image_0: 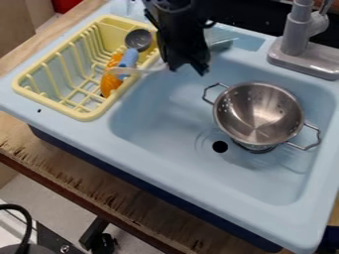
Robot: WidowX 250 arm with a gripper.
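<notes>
Gripper (188, 70) hanging over a light blue sink (149, 126), between a yellow dish rack (86, 117) and a metal colander (257, 111).

The black gripper points down near the basin's upper-left part in the view; whether it is apart, together or clamped on something, I cannot tell. Below it and to its right sits the two-handled colander, well apart from it, resting upright in the basin, with a dark drain hole (220, 146) beside it. Just left of the gripper is the rack, holding a dark round-headed utensil with a blue handle (129, 58) and an orange item (112, 82). A pale, thin item (136, 71) reaches from over the rack toward the gripper. Farther right, beyond the colander, stands a grey faucet (298, 34).
</notes>
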